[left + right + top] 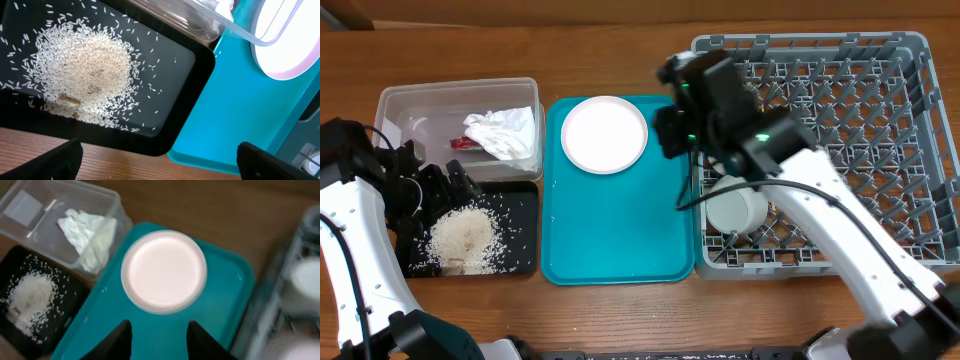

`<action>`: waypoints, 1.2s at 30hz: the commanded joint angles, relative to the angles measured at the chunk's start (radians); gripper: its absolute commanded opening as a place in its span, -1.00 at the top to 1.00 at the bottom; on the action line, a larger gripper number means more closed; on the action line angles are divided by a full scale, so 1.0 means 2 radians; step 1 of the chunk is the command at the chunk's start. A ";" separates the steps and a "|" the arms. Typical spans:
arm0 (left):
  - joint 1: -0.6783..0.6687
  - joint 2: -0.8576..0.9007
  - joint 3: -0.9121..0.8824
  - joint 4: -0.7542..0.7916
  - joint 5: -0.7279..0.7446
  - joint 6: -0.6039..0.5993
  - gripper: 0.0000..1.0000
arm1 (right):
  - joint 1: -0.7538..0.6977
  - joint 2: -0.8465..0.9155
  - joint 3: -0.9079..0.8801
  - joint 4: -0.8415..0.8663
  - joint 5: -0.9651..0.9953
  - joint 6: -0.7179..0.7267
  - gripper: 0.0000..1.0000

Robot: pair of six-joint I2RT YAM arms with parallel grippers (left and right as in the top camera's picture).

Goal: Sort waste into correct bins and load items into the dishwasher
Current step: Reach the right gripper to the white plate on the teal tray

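Observation:
The pale plate (605,134) lies on the teal tray (615,235); it also shows in the right wrist view (164,271) and the left wrist view (292,40). The clear tub (420,105) holds the white napkin (503,133) and the red wrapper (466,143). Rice (465,238) lies piled in the black tray (520,262). A white bowl (737,206) sits in the grey rack (880,130). My right gripper (159,337) is open and empty above the teal tray near the plate. My left gripper (157,157) is open and empty over the black tray.
The tub (30,210), napkin (90,235) and rice (27,302) show in the right wrist view. The rice pile (85,70) covers part of the black tray (170,125) in the left wrist view. Brown wooden table (620,50) surrounds everything.

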 commanded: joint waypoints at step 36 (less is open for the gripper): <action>-0.004 -0.002 0.010 0.001 0.000 0.008 -1.00 | 0.049 0.269 0.010 0.085 0.120 -0.078 0.63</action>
